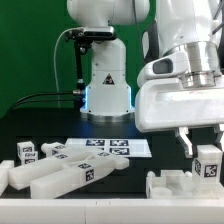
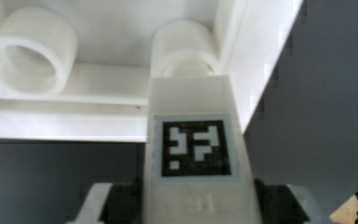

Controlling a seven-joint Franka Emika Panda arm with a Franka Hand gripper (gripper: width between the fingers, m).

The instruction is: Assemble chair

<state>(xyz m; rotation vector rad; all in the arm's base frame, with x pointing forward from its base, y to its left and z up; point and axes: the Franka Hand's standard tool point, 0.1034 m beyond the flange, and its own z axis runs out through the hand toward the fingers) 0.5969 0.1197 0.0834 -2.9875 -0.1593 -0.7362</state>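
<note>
While jaws stand partly closed, gripper (image 2: 190, 202) clamps tagged white bar (image 2: 194, 100) between fingers.

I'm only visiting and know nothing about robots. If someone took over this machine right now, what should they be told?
Gripper: closed on a tagged bar, at the exterior view's right.
Bar: its far end reaches a larger white piece with round pegs; I cannot tell whether it is seated.
Other chair parts: loose at the exterior view's left, by the marker board.
Done: one bar in hand.
Left: fit this bar, then the loose parts.
</note>
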